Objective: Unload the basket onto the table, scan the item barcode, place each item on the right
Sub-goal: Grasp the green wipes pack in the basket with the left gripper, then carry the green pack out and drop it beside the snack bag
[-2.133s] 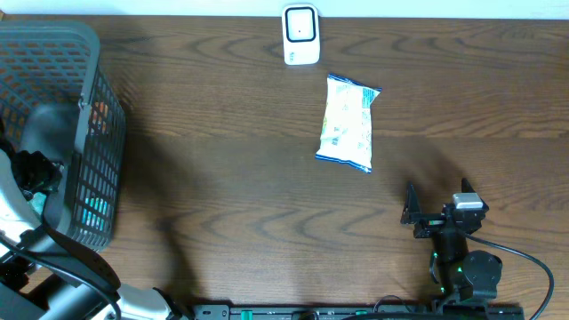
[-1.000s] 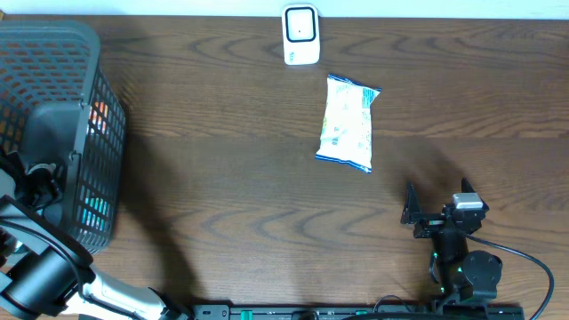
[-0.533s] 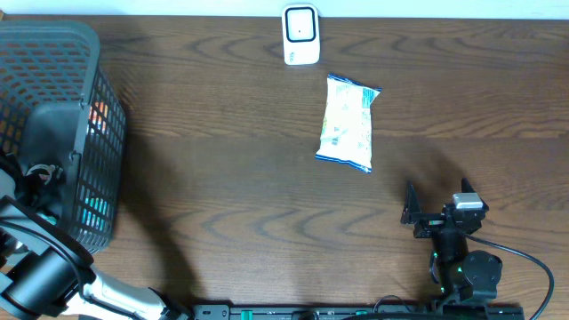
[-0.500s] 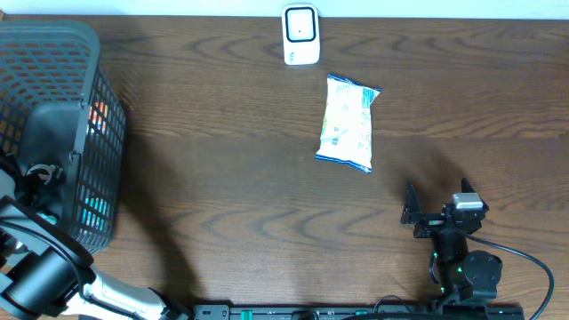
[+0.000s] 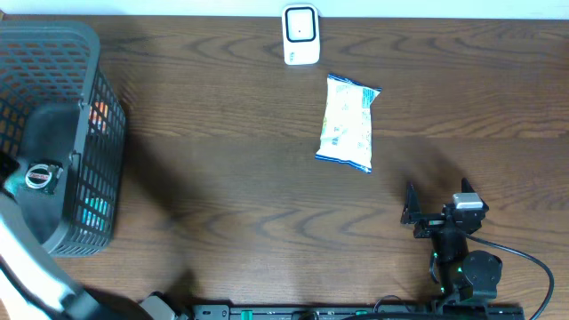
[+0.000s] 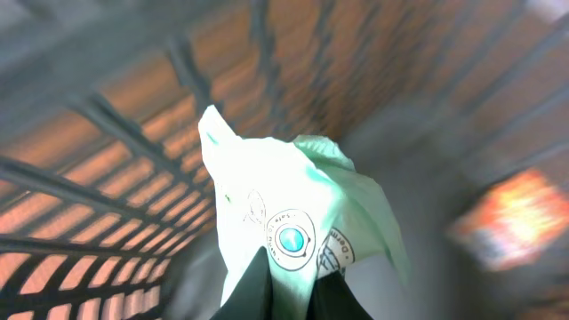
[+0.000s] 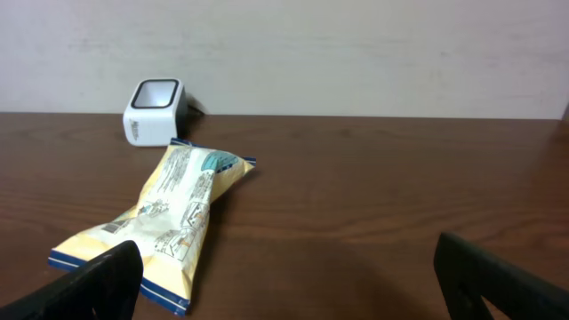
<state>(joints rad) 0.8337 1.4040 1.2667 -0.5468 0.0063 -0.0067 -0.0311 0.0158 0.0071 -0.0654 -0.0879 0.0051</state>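
You have one basket (image 5: 80, 116), one scanner (image 5: 300, 36), one yellow snack bag (image 5: 348, 123) and one pale green packet (image 6: 293, 222) to reckon with, plus two arms. Seen from overhead, the basket fills the 9 o'clock side of the table (image 5: 231, 204) and runs off the left edge. Your left arm reaches down into it, so the mesh walls stand close around that wrist on every side. The left gripper (image 6: 289, 284) is clenched on the bottom of the pale green packet, which stands up from the pinched fingers inside the basket with a round printed mark facing the wrist camera. A blurred orange item (image 6: 507, 222) lies in the basket at 3 o'clock from the packet; I cannot tell what it is. Through the mesh from above you can make out an orange patch and a teal patch, too small to count as items. The scanner sits at 12 o'clock, right at the far edge of the table against the wall. The snack bag lies flat just toward 5 o'clock from it, near but not touching. The right gripper (image 7: 292, 283) rests at 5 o'clock near the front edge, its fingers spread wide and holding nothing, facing the snack bag and the scanner. A broad stretch of bare wood runs between the basket and the snack bag.
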